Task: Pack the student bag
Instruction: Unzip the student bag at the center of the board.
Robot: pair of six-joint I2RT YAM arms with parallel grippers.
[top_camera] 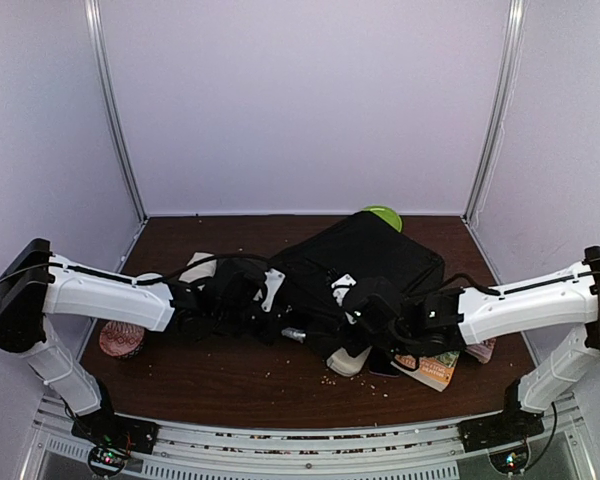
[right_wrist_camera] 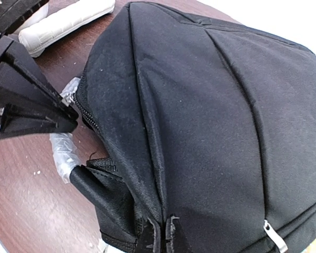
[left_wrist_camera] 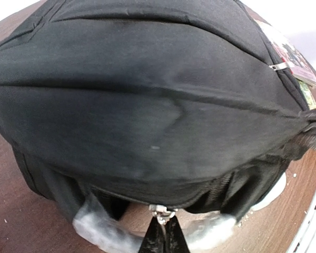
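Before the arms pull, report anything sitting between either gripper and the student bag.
Nothing visible does. The left gripper is shut on the zipper pull of the student bag, and the right gripper pinches the bag's fabric directly.

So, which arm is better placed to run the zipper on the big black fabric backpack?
Left, probably: the left gripper is shut on the silver metal zipper pull, while the right gripper only pinches fabric of the black backpack.
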